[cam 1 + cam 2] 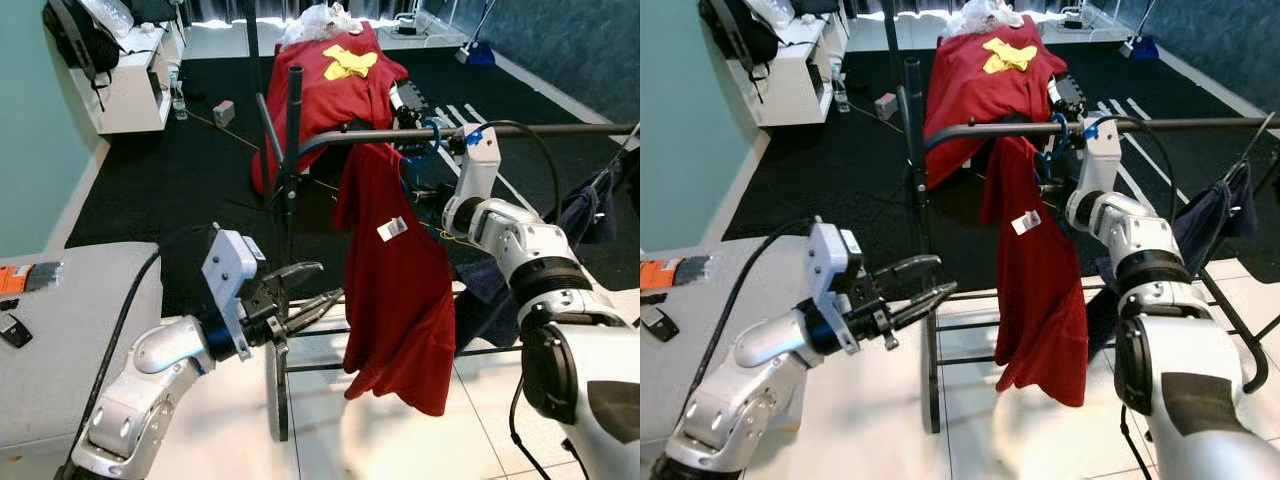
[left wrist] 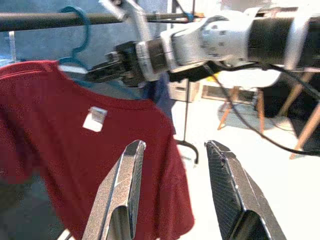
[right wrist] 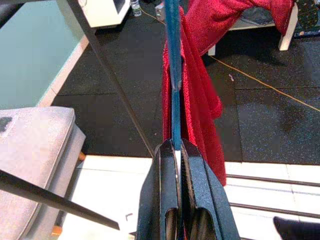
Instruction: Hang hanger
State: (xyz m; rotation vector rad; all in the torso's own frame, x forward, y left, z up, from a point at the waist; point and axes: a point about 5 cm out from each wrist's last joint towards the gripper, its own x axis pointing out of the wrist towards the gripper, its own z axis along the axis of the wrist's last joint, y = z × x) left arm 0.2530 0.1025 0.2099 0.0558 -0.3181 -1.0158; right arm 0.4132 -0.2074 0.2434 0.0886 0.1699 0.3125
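A dark red shirt (image 1: 395,270) with a white tag hangs on a blue hanger (image 3: 172,75), whose hook (image 2: 80,30) curls over the black clothes rail (image 1: 560,128). My right gripper (image 3: 174,145) reaches in under the rail from the right and is shut on the hanger's blue arm, beside the shirt's collar. My left gripper (image 1: 325,285) is open and holds nothing. It hovers low, to the left of the shirt and in front of the rack's upright post (image 1: 293,150).
Another red shirt with a crumpled yellow cloth on it is draped over something behind the rack. A dark blue garment (image 1: 590,210) hangs at the rail's right end. A grey cushion (image 1: 60,330) is at my left, a white shelf unit (image 1: 130,85) far left.
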